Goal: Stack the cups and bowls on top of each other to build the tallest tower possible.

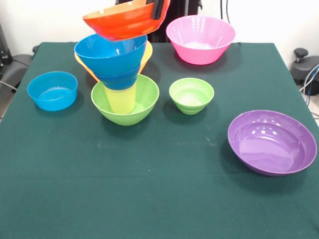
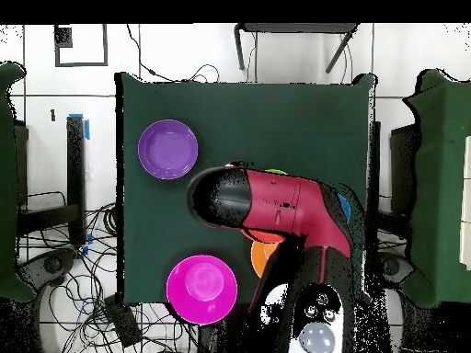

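Observation:
The tower stands left of centre in the front view: a large lime-green bowl [image 1: 130, 106] holds the yellow tumbler [image 1: 121, 99], with two nested blue bowls [image 1: 111, 56] on top. My gripper [image 1: 158, 9] at the top edge is shut on the rim of a red-orange bowl [image 1: 122, 20]. It holds the bowl tilted, right over the blue bowls; I cannot tell whether they touch. An orange bowl [image 1: 146, 56] shows behind the tower. In the overhead view the arm [image 2: 276, 207] hides the tower and the gripper.
A pink bowl [image 1: 200, 39] [image 2: 201, 290] stands at the back, near the robot. A small green bowl [image 1: 191, 94] is right of the tower, a low light-blue bowl [image 1: 52, 90] left of it. A purple bowl [image 1: 272, 142] [image 2: 167, 149] sits at the front right.

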Available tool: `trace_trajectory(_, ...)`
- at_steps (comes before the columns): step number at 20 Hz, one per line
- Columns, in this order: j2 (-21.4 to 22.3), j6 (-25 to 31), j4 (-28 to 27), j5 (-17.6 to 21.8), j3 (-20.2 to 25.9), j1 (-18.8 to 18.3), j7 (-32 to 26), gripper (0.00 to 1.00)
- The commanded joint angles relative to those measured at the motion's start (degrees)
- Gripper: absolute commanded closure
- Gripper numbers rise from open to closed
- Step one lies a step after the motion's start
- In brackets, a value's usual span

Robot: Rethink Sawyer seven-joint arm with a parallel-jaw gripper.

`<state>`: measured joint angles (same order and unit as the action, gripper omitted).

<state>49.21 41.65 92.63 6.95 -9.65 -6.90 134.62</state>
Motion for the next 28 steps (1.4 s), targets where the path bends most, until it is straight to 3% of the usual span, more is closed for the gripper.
trace_trajectory(1, 0.59, 5.64, 0.36, 7.61, 8.93, -2.75, -20.23, 1.00)
trace_trajectory(7, 0.82, 8.91, -1.83, 10.41, 10.61, -4.67, -22.81, 1.00)
trace_trajectory(28, -3.27, 4.57, -2.08, 14.59, 14.63, -5.45, -17.97, 1.00)
